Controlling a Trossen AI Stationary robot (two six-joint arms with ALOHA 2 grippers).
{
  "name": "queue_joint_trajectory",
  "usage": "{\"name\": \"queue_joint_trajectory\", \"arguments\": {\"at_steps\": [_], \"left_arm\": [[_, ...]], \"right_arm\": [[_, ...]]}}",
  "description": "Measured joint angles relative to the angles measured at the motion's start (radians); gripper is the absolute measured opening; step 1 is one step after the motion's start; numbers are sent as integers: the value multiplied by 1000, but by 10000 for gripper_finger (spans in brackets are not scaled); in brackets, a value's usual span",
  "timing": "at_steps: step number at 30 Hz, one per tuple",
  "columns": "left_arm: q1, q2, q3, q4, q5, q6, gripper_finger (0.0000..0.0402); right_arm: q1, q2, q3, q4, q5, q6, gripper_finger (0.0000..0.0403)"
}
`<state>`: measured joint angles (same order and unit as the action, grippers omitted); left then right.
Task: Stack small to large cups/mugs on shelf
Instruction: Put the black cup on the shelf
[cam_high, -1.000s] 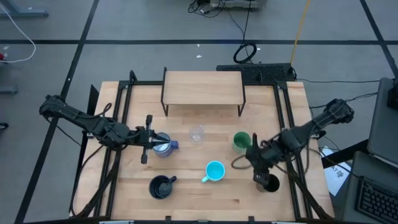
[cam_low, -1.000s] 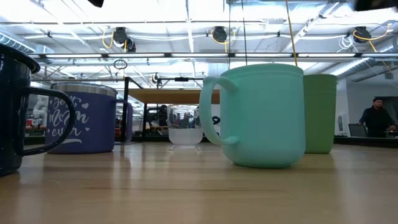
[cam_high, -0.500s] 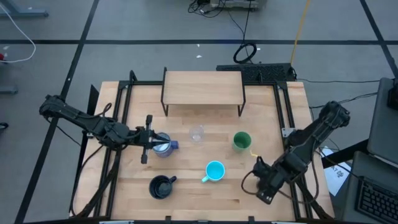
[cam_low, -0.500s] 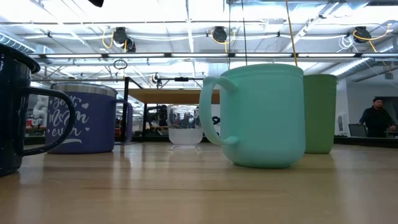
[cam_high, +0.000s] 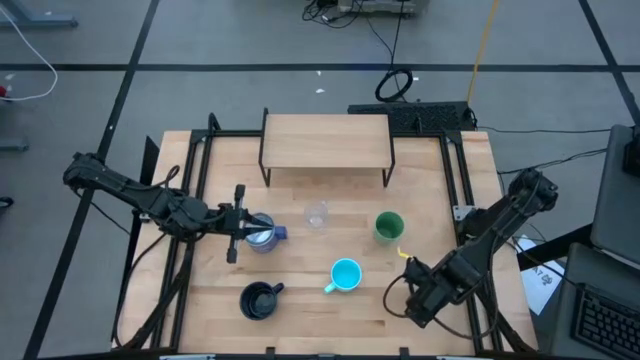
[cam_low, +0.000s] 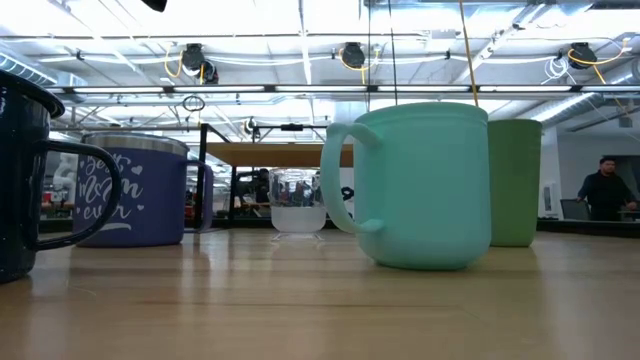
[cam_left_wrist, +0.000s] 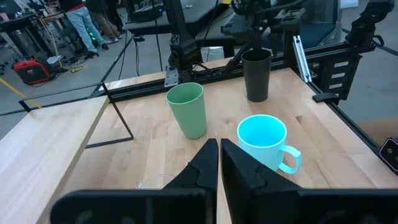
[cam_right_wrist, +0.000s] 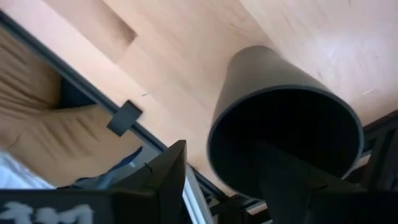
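Observation:
The light-wood shelf (cam_high: 325, 140) stands at the table's far middle. On the table rest a clear glass (cam_high: 317, 215), a green cup (cam_high: 388, 227), a cyan mug (cam_high: 345, 274), a dark handled mug (cam_high: 258, 299) and a blue-purple mug (cam_high: 263, 236). My left gripper (cam_high: 252, 226) is shut beside and over the blue-purple mug; I see no touch. The black tumbler (cam_left_wrist: 256, 74) stands upright near the right front. My right gripper (cam_right_wrist: 227, 180) is open above it and points down. One finger stands outside the tumbler's rim (cam_right_wrist: 217, 134) and the other over its mouth.
Black frame rails (cam_high: 462, 190) run along the table's left and right sides. A keyboard (cam_high: 420, 118) and cables lie beyond the far edge. Bare wood lies between the cyan mug and the near edge. A person (cam_low: 605, 190) stands far off in the room.
My right gripper has swung toward the table's near edge and sunk a little, rolling about its own axis. It now stands over the black tumbler and hides it in the high view. The cups have not moved.

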<state>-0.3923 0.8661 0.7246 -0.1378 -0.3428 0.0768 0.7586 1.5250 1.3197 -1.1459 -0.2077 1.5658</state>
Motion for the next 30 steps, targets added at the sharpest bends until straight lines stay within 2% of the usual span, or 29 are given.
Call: {"name": "queue_joint_trajectory", "arguments": {"at_steps": [9, 12, 30], "left_arm": [[0, 0, 0, 0, 0, 4, 21], [0, 0, 0, 0, 0, 4, 21], [0, 0, 0, 0, 0, 6, 21]], "right_arm": [[8, 29, 0, 0, 62, -20, 174], [13, 29, 0, -1, 75, -23, 163], [61, 29, 0, -14, 129, -60, 17]]}}
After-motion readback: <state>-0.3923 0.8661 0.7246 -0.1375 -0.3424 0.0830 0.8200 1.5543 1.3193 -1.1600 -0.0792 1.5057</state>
